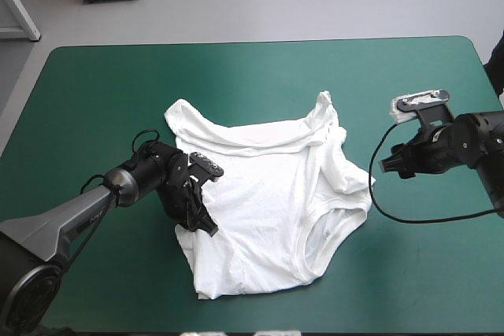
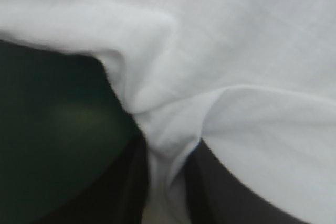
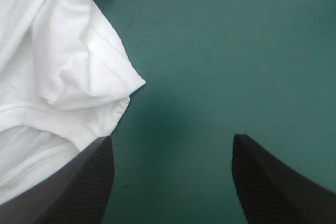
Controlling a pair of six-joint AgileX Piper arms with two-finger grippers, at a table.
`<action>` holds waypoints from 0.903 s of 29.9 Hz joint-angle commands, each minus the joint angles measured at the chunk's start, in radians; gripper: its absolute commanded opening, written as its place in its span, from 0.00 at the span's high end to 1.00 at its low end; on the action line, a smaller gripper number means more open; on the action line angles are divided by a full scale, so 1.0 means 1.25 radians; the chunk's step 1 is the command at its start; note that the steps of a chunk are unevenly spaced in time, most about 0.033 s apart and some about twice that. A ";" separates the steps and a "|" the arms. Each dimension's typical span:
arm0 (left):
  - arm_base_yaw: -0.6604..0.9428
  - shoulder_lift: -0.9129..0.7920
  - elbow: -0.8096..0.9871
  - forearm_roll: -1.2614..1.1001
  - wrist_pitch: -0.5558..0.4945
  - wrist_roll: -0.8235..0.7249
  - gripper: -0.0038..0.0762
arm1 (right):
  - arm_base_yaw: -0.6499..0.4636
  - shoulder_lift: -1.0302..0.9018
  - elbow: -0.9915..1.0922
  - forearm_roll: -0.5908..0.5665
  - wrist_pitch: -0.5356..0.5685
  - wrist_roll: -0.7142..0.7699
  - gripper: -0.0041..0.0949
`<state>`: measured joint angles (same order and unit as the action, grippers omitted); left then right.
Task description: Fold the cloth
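Observation:
The white T-shirt lies loosely spread and rumpled in the middle of the teal-green table, with folds along its far edge and right side. My left gripper is at the shirt's left edge, its black fingers all but shut with a pinch of white cloth between them. My right gripper hovers just off the shirt's right edge, open. In the right wrist view its gripper has bare cover between the fingers, and a sleeve corner of the T-shirt lies beside one finger.
Bare teal-green cover surrounds the shirt on all sides. The table's far edge runs across the back.

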<state>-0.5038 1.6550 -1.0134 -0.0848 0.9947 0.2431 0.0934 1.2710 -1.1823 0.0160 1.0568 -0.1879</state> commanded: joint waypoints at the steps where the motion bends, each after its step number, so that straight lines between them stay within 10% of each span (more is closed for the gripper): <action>1: -0.009 0.037 0.015 -0.092 -0.047 0.012 0.91 | 0.002 0.027 -0.005 0.007 -0.033 0.001 0.35; 8: -0.009 0.040 0.015 -0.092 -0.059 0.012 0.96 | 0.010 0.159 -0.005 0.139 0.013 -0.045 0.35; 27: -0.009 0.037 0.015 -0.084 -0.054 0.014 0.96 | 0.099 0.375 -0.005 0.016 -0.046 0.056 0.43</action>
<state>-0.5027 1.6633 -1.0201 -0.1150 1.0017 0.2623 0.2131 1.7358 -1.1743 0.0115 1.0127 -0.1113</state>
